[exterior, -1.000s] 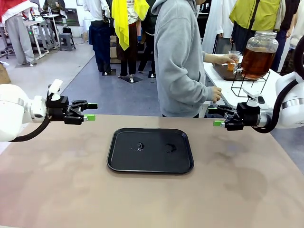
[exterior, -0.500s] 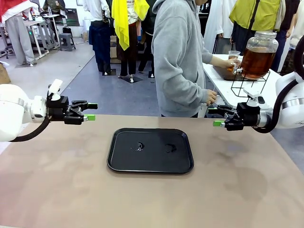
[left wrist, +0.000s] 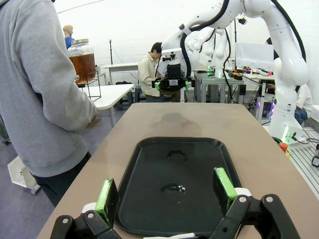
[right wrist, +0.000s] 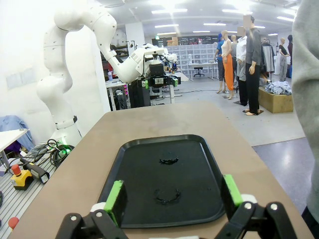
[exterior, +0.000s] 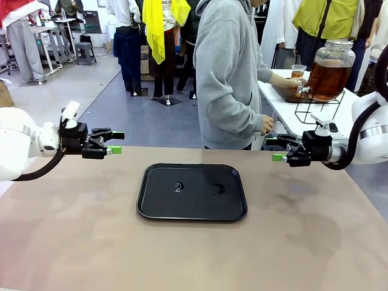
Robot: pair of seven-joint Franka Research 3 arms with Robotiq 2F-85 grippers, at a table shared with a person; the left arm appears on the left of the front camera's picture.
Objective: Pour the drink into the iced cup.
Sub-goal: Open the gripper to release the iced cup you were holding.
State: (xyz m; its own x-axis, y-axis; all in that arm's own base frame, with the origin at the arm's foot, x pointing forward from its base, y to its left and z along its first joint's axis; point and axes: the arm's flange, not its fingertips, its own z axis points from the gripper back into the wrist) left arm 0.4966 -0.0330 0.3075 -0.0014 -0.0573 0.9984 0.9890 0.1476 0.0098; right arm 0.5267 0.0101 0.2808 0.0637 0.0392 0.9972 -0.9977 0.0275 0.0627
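Your left tool point(exterior: 115, 142) wide and empty, your right tool point(exterior: 274, 150) likewise, black tray point(exterior: 191, 191) between them on the tabletop point(exterior: 73, 230), person's hand point(exterior: 295, 81) holding cup point(exterior: 298, 75) at drink jar point(exterior: 329, 71).

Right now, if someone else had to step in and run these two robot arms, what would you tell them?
Left gripper: open, empty, hovering left of the flat black plastic tray.
Right gripper: open, empty, hovering to the tray's right.
Tray holds only two wet ring marks.
Amber-brown drink sits in the big glass dispenser jar on the side table, where the person in the grey hoodie holds a clear cup.
Nothing poured here yet.
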